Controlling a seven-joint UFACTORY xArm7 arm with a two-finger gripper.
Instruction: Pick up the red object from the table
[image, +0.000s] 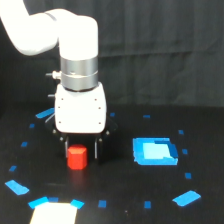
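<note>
Red block (77, 157) sits on the black table (120, 190), between the dark fingers (98, 148) of the gripper (81, 150), which stands upright over it. Whether the fingers press the block or only flank it, I cannot tell. A blue piece (155, 151) lies well apart, toward the exterior view's right.

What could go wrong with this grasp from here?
1. The red block sits between the jaws of the gripper, nearer the exterior view's left one; uneven closing could push it sideways rather than pinch it.
2. Only the block's top seems to lie between the jaws, so the hold may be shallow and slip on lifting.
3. The jaw tips look close to the table; descending further might scrape it.
</note>
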